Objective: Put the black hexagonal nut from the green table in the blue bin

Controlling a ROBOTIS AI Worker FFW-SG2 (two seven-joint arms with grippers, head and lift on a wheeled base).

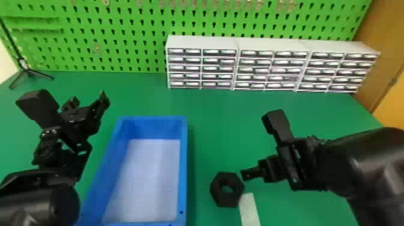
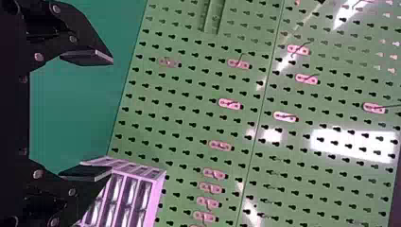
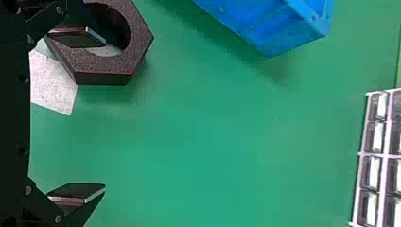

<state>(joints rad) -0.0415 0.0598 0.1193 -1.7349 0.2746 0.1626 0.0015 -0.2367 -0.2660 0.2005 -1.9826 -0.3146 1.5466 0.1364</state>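
1. The green table (image 1: 207,114) runs under and all around the blue bin (image 1: 184,168), the landmark for every place here.
2. The white drawer cabinets (image 1: 204,42) stand beyond the bin's far end, mostly off to its right.
3. The bin's long axis runs roughly away from the robot; its floor looks bare, so the nut is still to go in.
4. The right gripper (image 3: 99,114) is to the right of the bin, fingers spread wide, holding nothing. It is the nearer one to the nut and the likely one for the pick.
5. The left gripper (image 2: 111,116) is off the bin's left side, fingers well apart and nothing between them.
6. The black hexagonal nut (image 1: 218,198) lies flat just right of the bin, by its nearer part, hole upward. From the right gripper it lies binward and a little back toward the robot. One finger overlaps it in the right wrist view, so the gap should shift binward and back before closing; lowering as is might catch the nut's top.
7. The pale strip (image 1: 250,210) is right of the bin, meeting the nut's near edge.
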